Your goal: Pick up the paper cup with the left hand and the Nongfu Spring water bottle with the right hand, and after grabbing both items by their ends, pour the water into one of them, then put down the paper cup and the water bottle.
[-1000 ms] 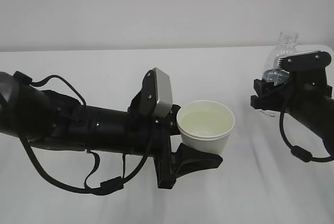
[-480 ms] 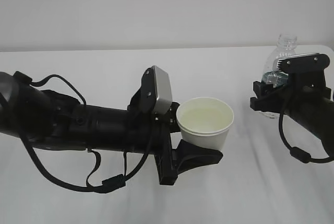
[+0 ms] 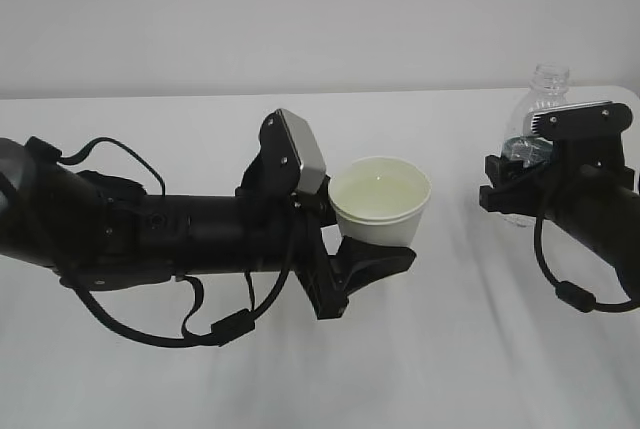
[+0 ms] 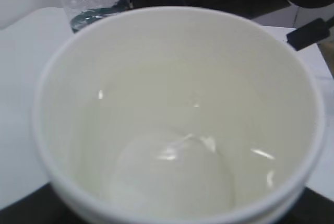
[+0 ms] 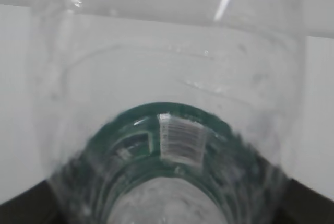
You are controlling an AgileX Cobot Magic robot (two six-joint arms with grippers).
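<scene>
The paper cup is the thing to steer by: it sits upright and lifted off the white table, clamped low on its wall between the jaws of the left hand, whose black arm stretches away from it toward the left edge of the exterior view. Its rolled rim is level, and the wrist camera above it shows a shallow pool of water glinting on the cup's floor. To the right of the cup lies a bare strip of tabletop, and beyond that strip the Nongfu Spring water bottle stands upright near the right edge, well apart from the cup, its capless neck above the cup's rim. The right hand grips the bottle around its green label band. Behind the cup the table runs clear to the wall
</scene>
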